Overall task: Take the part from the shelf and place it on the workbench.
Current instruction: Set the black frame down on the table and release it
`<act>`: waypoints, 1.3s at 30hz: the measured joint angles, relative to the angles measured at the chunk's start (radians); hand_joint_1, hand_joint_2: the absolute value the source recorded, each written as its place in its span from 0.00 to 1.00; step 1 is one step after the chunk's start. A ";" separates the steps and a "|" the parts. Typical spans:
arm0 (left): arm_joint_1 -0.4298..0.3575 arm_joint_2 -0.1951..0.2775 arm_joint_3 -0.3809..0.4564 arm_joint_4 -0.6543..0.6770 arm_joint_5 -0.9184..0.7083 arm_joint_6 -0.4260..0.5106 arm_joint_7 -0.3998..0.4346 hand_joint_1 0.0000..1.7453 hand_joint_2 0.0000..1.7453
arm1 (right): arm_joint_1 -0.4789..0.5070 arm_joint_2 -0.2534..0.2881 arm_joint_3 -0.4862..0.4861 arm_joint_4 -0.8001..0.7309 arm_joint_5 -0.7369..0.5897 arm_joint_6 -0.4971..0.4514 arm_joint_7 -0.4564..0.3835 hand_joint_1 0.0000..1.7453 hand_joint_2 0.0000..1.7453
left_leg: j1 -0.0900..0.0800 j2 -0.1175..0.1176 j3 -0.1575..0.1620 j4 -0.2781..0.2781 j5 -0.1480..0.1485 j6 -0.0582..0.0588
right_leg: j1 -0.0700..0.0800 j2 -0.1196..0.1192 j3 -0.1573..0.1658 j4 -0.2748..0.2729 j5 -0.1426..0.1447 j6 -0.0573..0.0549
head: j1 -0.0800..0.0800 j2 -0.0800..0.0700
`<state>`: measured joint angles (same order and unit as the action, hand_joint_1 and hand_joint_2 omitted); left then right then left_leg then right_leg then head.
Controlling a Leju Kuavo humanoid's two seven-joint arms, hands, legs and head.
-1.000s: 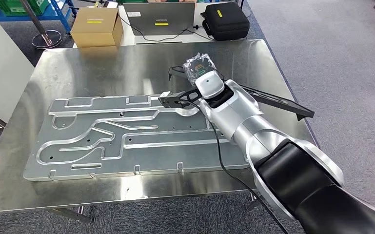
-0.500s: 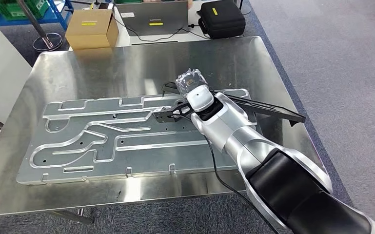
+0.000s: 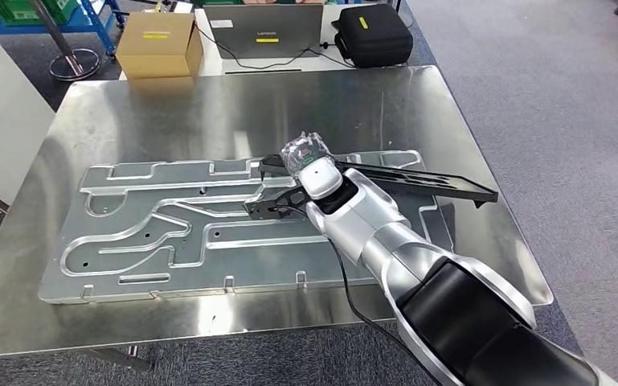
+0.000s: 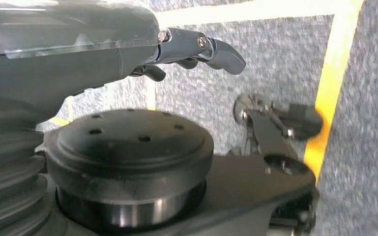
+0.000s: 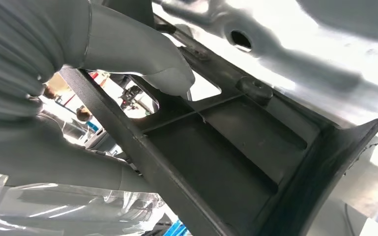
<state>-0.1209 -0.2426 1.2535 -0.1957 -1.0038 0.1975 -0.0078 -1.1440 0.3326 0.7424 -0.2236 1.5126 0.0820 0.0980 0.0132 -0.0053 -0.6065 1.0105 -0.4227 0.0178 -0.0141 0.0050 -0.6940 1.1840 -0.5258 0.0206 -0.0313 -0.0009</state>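
One arm reaches over the steel desk (image 3: 169,104) in the head view, the right one, with its hand (image 3: 304,153) wrapped in clear plastic. That hand grips the part (image 3: 418,178), a long black frame-like piece, near its left end. The part lies low over the right half of the plate (image 3: 169,233), a large grooved aluminium slab that covers much of the desk; its right end juts out past the plate's right edge. Whether it touches the plate I cannot tell. A black cable (image 3: 345,273) runs along the arm toward the near edge. At the far side stand a cardboard box (image 3: 159,44), a laptop (image 3: 262,30) and a black case (image 3: 374,34), on another surface just behind the desk.

From the left wrist, the left hand (image 4: 196,49) hangs over grey carpet (image 4: 363,147) marked with yellow tape (image 4: 332,64). Its dark fingers (image 4: 221,53) are loosely curled and hold nothing.

From the right wrist, the right hand's thick grey thumb (image 5: 147,54) presses on a black rib of the part (image 5: 226,162), pinching it against the fingers below. The part's ribs and open cells show close up, with the bright metal of the plate (image 5: 295,44) beyond it.
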 joint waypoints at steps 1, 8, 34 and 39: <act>0.000 0.000 0.000 0.000 0.000 0.004 0.005 0.00 1.00 | 0.008 0.000 0.000 0.001 -0.001 0.001 0.000 1.00 0.50 | -0.001 0.000 0.000 0.001 -0.001 0.002 | 0.000 0.000 -0.031 0.065 -0.026 0.000 | 0.000 0.000; 0.001 -0.008 0.011 0.000 0.010 0.059 0.040 0.00 0.25 | 0.041 0.003 0.000 -0.001 -0.042 0.012 0.006 0.00 0.00 | -0.009 -0.004 0.002 0.014 -0.013 -0.007 | 0.005 0.000 0.058 -0.127 0.088 -0.018 | -0.001 0.000; -0.001 -0.010 0.023 0.000 0.009 0.017 0.002 0.00 0.00 | 0.058 -0.010 -0.335 -0.014 -0.415 -0.133 -0.027 0.00 0.00 | -0.004 0.034 0.015 0.000 -0.010 0.003 | -0.001 0.004 -0.055 0.106 -0.007 0.003 | -0.002 0.000; -0.003 -0.011 0.023 0.000 0.010 0.017 -0.001 0.00 0.00 | 0.055 -0.015 -0.394 -0.029 -0.485 -0.220 -0.114 0.00 0.00 | -0.017 0.067 0.014 0.011 -0.018 -0.008 | 0.018 -0.063 0.068 -0.139 0.091 -0.024 | -0.003 0.000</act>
<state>-0.1236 -0.2533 1.2762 -0.1961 -0.9936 0.2143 -0.0086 -1.0892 0.3179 0.3488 -0.2526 1.0278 -0.1380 -0.0160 -0.0042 0.0620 -0.5927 1.0214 -0.4412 0.0098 0.0034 -0.0579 -0.6264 1.0449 -0.4349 -0.0036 -0.0347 -0.0008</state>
